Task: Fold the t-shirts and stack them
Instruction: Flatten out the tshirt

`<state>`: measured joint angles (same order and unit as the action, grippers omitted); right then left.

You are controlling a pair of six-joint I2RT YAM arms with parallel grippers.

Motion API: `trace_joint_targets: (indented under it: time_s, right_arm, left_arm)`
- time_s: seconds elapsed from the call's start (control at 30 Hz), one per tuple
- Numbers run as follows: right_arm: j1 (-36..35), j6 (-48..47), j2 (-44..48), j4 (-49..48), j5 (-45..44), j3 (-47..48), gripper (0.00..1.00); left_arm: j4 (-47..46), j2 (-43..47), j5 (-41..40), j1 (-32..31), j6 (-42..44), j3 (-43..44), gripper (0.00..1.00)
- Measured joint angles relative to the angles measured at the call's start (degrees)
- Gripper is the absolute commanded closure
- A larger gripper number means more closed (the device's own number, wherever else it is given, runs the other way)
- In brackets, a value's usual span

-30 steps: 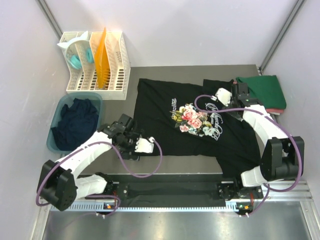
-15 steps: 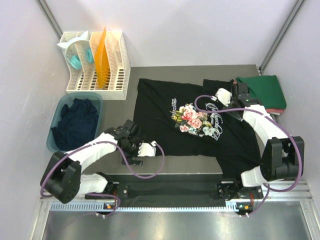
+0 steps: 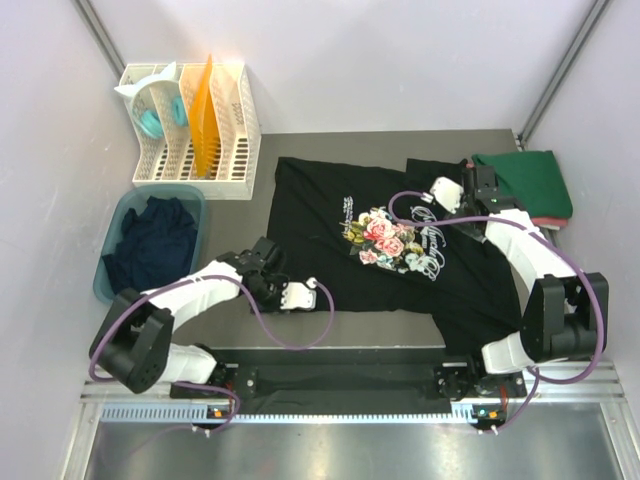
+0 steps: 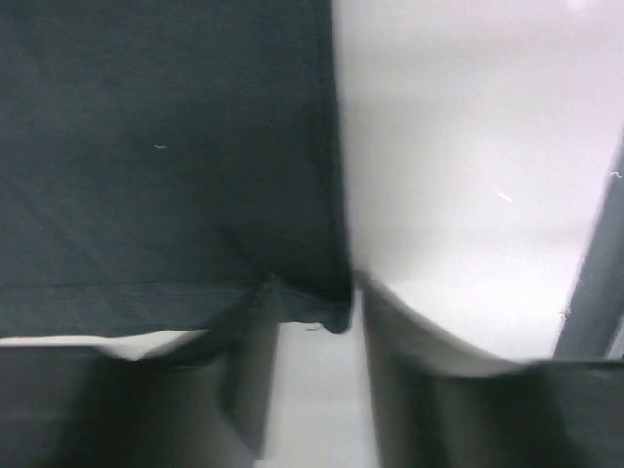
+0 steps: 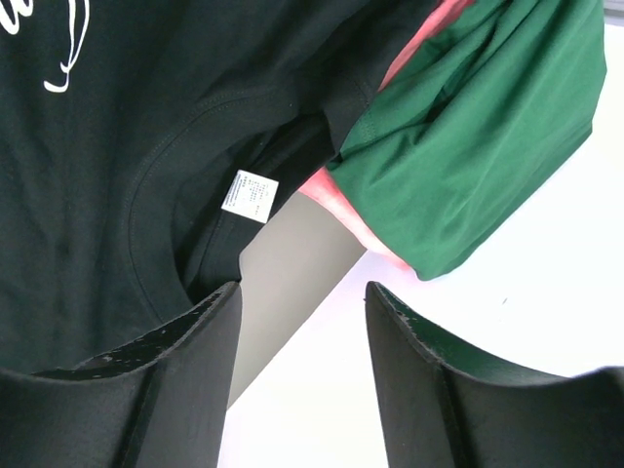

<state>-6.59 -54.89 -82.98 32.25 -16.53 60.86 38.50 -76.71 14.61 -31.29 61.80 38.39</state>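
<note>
A black t-shirt [image 3: 320, 215] with a flowered chest print [image 3: 385, 240] lies spread flat on the grey mat. My left gripper [image 3: 272, 286] is at its near left corner. In the left wrist view the fingers [image 4: 249, 341] have closed in on that hem corner [image 4: 331, 307] of the black t-shirt [image 4: 166, 146], left gripper [image 4: 317, 331]. My right gripper [image 3: 480, 178] hovers open over the collar, right gripper [image 5: 304, 312], with nothing between its fingers. The collar label [image 5: 249, 195] shows ahead. A folded green t-shirt [image 3: 525, 180] lies on a pinkish-red one [image 3: 548, 222] at the back right.
A teal tub [image 3: 115, 285] at the left holds a dark navy t-shirt [image 3: 150, 245]. Behind it stands a white slotted rack [image 3: 235, 120] with an orange sheet. The green t-shirt [image 5: 487, 127] and the pinkish-red one [image 5: 336, 190] lie close ahead of the right fingers.
My left gripper has slid right to the shirt's near left corner and closed from wide open onto it. The right arm has stayed in place.
</note>
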Motion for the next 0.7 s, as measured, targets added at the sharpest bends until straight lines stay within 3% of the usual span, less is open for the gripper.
trace_joint_targets:
  time_s: [0.17,0.33,0.7]
  right_arm:
    - [0.00,-2.21,0.87,0.42,0.11,-0.24,0.37]
    - [-0.02,-7.76,8.48,1.57,3.21,-6.95,0.33]
    - [-0.04,-24.72,35.89,24.41,10.69,-26.23,0.30]
  left_arm:
    - [-1.38,-1.07,-2.03,-0.31,0.81,0.70,1.00]
    - [-1.51,0.09,-2.78,-0.48,1.57,-0.11,1.00]
    - [-1.29,1.42,-7.02,-0.46,1.51,-1.27,1.00]
